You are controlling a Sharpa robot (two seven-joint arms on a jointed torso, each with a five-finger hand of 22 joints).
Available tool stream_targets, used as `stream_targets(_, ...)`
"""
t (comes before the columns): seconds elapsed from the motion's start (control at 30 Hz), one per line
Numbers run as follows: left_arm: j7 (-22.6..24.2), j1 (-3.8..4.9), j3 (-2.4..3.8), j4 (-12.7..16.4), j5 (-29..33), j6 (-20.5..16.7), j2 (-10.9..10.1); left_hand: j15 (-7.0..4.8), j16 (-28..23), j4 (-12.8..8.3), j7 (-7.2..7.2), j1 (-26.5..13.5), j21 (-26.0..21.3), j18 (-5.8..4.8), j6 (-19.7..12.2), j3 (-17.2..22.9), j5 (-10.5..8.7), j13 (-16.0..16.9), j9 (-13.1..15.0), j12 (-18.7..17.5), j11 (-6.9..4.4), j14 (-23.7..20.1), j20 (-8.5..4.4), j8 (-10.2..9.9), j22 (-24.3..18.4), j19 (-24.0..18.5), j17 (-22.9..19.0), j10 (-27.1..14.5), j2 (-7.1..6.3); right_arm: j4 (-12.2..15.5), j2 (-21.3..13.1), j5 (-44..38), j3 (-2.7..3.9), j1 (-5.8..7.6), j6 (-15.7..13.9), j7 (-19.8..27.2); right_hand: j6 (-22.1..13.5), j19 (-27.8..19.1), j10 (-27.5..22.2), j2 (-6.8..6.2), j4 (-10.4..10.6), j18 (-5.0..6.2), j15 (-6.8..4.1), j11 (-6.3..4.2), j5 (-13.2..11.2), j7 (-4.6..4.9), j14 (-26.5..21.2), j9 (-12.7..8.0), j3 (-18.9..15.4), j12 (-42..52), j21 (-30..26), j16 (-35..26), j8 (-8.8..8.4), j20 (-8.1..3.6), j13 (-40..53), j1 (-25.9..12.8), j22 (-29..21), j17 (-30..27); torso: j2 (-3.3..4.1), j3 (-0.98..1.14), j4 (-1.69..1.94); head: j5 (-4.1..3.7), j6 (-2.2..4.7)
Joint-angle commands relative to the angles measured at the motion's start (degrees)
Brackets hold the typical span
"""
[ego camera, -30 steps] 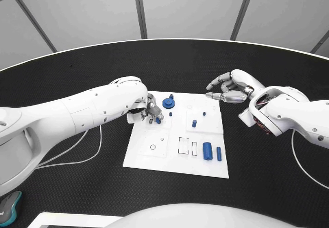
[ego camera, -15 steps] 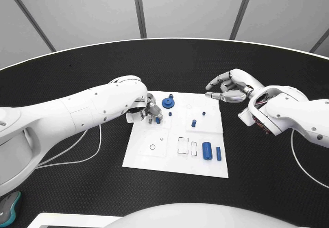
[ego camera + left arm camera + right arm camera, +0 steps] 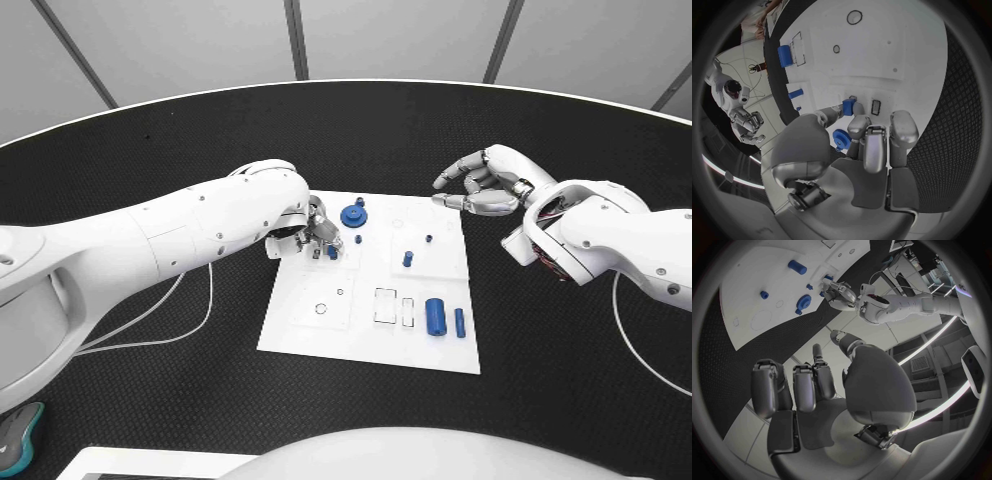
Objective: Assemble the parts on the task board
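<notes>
White task board (image 3: pixel 368 345) carries scattered blue parts (image 3: pixel 436 316)

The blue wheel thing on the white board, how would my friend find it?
Start at the white task board mid-table. Near its far edge, just beside the left hand, sits the blue gear. It is round and flat with a knob on top; the other blue parts are pegs or cylinders.

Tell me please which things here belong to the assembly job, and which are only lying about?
Belong to the job:
- task board
- blue gear
- small blue part pinched by the left robot hand
- two blue cylinders
- blue pegs
- right robot hand, holding nothing

Lying about:
- white cable
- teal object at the table edge
</notes>
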Motion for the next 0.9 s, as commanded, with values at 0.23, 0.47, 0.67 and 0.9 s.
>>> stream_targets(0.23,0.6,0.01,0.01,0.1,0.0,-1.0,0.0,0.12,0.1,-5.3,-0.77,2.8,-1.0,-0.56,-3.7,5.1,-0.56,-2.3,-0.3,-1.9,0.69,4.1,-0.11,-1.5,-1.1,-0.4,8.5,-2.4,1.22,0.1,-0.1,0.0,0.0,0.0,0.0,-0.1,-0.3,1.9,0.1,0.15,0.2,0.52,-0.33,-0.25,0.4,0.08,4.3,0.1,0.2,0.1,-0.3,-0.3,0.36,-0.49,7.1,0.2,7.3,8.0,-0.07,0.0,0.0,-0.05,-0.18)
stream_targets(0.47,1.0,0.01,0.01,0.3,0.0,-1.1,-0.1,0.41,0.1,-6.0,-0.34,3.6,-1.1,-0.53,-4.2,5.8,-0.44,-2.6,-0.5,-2.0,1.02,4.1,0.11,-2.0,-1.3,-0.5,8.5,-2.8,1.45,0.1,-0.2,0.0,0.0,0.0,0.1,-0.1,-0.3,1.9,0.1,0.14,0.2,0.52,-0.33,-0.24,0.6,0.08,4.3,0.1,0.2,0.1,-0.3,-0.3,0.39,-0.49,7.1,0.2,7.3,8.0,-0.1,0.01,-0.03,-0.01,-0.16)
stream_targets(0.67,1.5,0.01,0.01,0.6,0.0,-0.1,-0.3,0.52,0.2,-6.6,-0.2,4.1,-1.0,-0.54,-4.0,6.6,-0.26,-2.5,-0.5,-1.9,1.13,4.1,0.27,-1.8,-1.2,-0.4,8.5,-2.9,1.64,0.1,-0.2,0.0,0.0,0.0,0.2,-0.1,-0.3,1.9,0.1,0.14,0.2,0.52,-0.33,-0.24,0.6,0.08,4.3,0.1,0.2,0.1,-0.3,-0.3,0.39,-0.49,7.1,0.2,7.3,8.0,-0.09,-0.01,-0.02,-0.04,-0.15)
stream_targets(0.9,2.1,0.01,0.01,1.1,0.0,0.9,-0.6,0.59,0.2,-7.5,-0.12,4.6,-1.0,-0.55,-3.6,7.4,-0.14,-1.8,-0.4,-1.3,1.19,4.1,0.42,-1.6,-1.1,-0.4,8.5,-2.5,1.23,0.0,-0.2,0.0,0.0,0.0,0.3,-0.1,-0.4,1.9,0.1,0.15,0.2,0.53,-0.33,-0.24,0.7,0.08,4.3,0.1,0.3,0.1,-0.3,-0.3,0.42,-0.49,7.0,0.1,7.3,8.0,-0.09,-0.03,0.02,-0.02,-0.2)
